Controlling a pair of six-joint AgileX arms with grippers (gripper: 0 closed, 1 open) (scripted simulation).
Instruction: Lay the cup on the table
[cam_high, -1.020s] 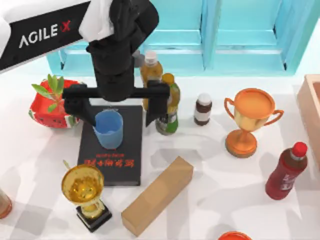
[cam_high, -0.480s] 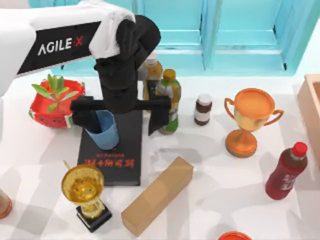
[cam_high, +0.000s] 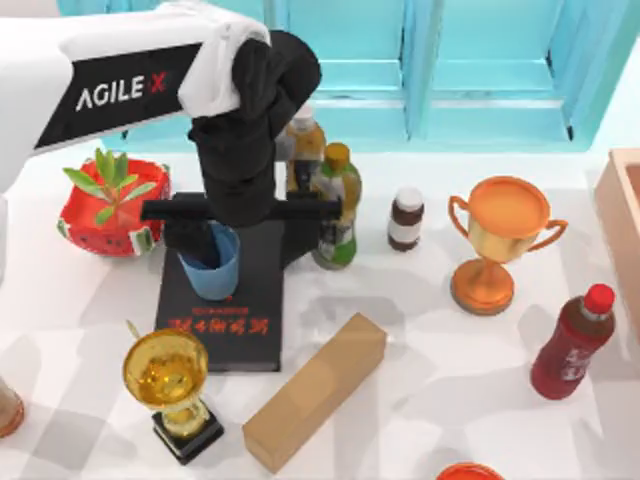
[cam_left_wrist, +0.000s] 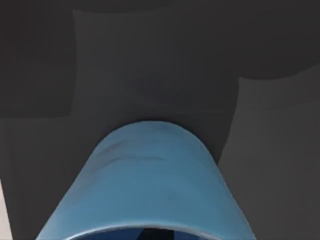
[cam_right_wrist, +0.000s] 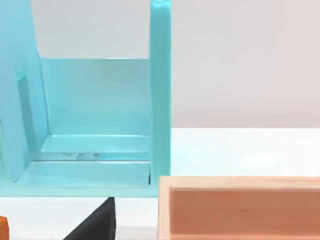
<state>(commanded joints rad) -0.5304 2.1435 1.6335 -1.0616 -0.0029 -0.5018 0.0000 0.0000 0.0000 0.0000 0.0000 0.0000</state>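
The light-blue cup (cam_high: 216, 277) stands upright, mouth up, on the black book (cam_high: 250, 310) at the left of the white table (cam_high: 420, 340). My left gripper (cam_high: 247, 240) hangs straight over it and is open. One finger (cam_high: 194, 243) dips at the cup's far-left rim, while the other finger (cam_high: 300, 232) stands well off to the cup's right. In the left wrist view the cup's wall (cam_left_wrist: 150, 185) lies close below, with the dark book behind it. The right arm is out of the top view.
Two tall bottles (cam_high: 338, 200) stand just behind the book, with a small brown bottle (cam_high: 406, 218) beside them. A gold trophy (cam_high: 168, 385) and a cardboard box (cam_high: 315, 390) sit in front. An orange trophy (cam_high: 495, 240), a red bottle (cam_high: 572, 345), a watermelon planter (cam_high: 105, 210) and a wooden crate (cam_right_wrist: 240, 210) ring the area.
The left arm has swung in and dropped lower over the cup. Its fingers have drawn somewhat closer together, one now at the cup's rim. The cup has stayed on the book.
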